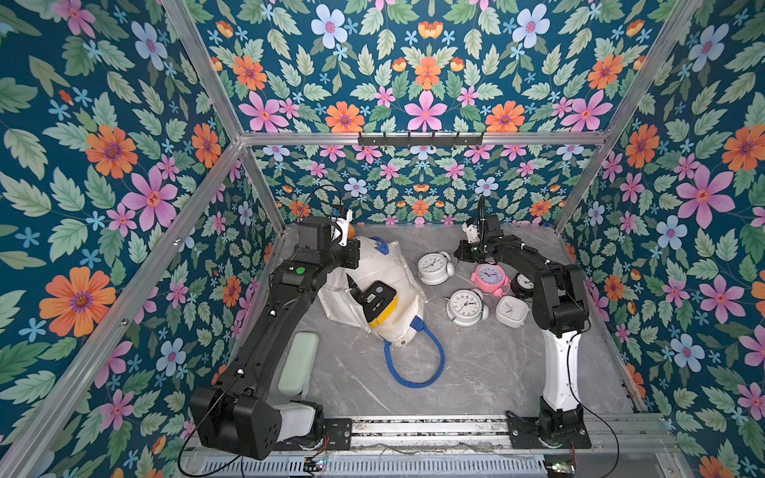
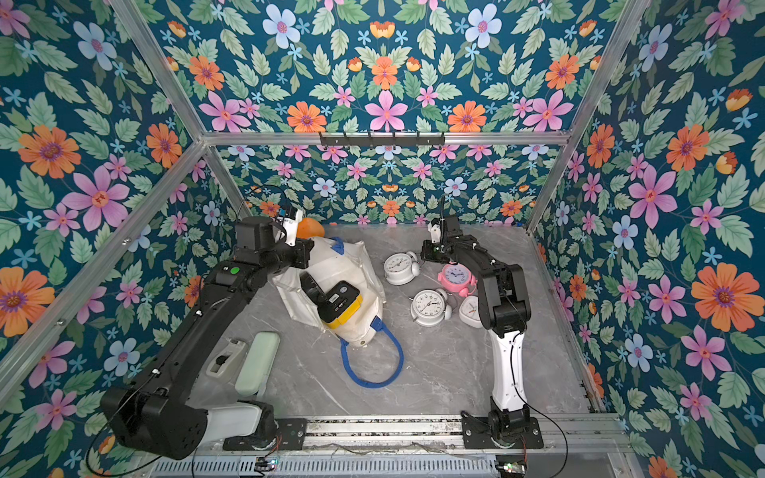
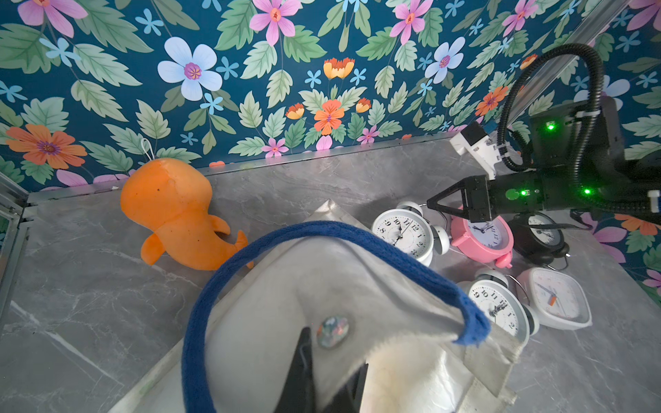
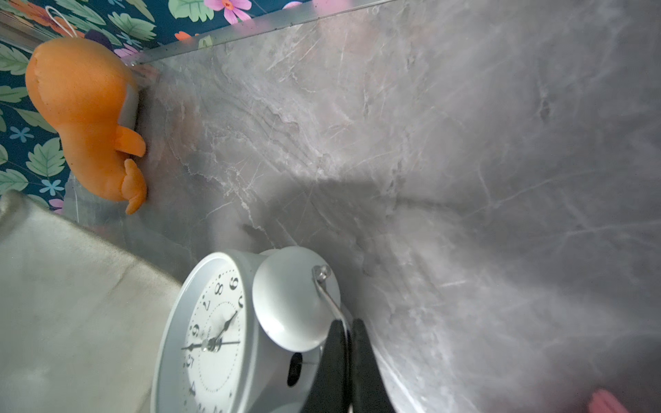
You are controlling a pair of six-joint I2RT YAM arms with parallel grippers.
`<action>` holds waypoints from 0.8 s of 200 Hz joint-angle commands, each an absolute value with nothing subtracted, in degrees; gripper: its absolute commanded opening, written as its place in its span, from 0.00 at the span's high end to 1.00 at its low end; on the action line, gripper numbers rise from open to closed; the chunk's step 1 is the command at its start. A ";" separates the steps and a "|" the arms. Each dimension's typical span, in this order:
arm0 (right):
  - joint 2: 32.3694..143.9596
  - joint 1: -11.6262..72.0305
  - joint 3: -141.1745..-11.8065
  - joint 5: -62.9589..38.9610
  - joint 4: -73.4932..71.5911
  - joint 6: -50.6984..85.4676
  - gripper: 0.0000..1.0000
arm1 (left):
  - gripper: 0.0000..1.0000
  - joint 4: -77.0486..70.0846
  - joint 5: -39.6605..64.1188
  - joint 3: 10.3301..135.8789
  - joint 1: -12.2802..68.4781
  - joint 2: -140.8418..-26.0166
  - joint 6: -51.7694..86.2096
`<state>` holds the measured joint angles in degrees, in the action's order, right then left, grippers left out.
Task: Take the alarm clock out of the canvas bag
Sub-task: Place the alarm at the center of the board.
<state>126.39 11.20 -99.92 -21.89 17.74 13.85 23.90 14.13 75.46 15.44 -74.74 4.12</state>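
- the left gripper [image 3: 331,361] sits at the very near edge of its wrist view, its black fingers [image 3: 302,375] pressed together on a fold of the canvas bag [image 3: 286,286], just under one blue loop handle [image 3: 195,339].
- the right gripper [image 4: 347,332] is also closed, pinching the thin wire handle of a silver twin-bell alarm clock [image 4: 214,321].
- in a top view that clock [image 1: 432,268] lies outside the bag, just beside its white flank, over the grey marble table [image 1: 476,364].
- as a judgement, the pull-out looks done for this clock. what seems left is letting go of it and drawing the arm back.
- four more clocks lie near it, all clear of the bag: a pink twin-bell clock [image 1: 489,277], a black clock [image 1: 523,283], a second silver clock [image 1: 465,306] and a white square clock [image 1: 511,312].
- an orange plush toy [image 3: 171,214] lies by the far wall behind the bag.
- hard to make out:
  - the bag's mouth shows in no view, and the left arm covers only its far corner from above, so whether anything remains inside cannot be told.
  - it is not clear whether the held clock rests on the marble or hangs just over it.
  - the black clock is partly behind the right arm.
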 commanded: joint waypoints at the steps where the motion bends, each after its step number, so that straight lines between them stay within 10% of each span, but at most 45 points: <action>1: 126.65 10.75 -99.28 -22.32 14.66 14.90 1.00 | 1.00 19.60 15.36 76.46 15.37 -74.71 4.31; 96: 127.31 9.24 -96.14 -22.49 11.86 15.55 1.00 | 1.00 19.43 16.39 76.33 15.30 -75.01 5.27; 160: 125.92 8.46 -95.97 -22.50 13.30 15.02 0.82 | 1.00 19.25 16.40 76.36 15.30 -74.70 5.62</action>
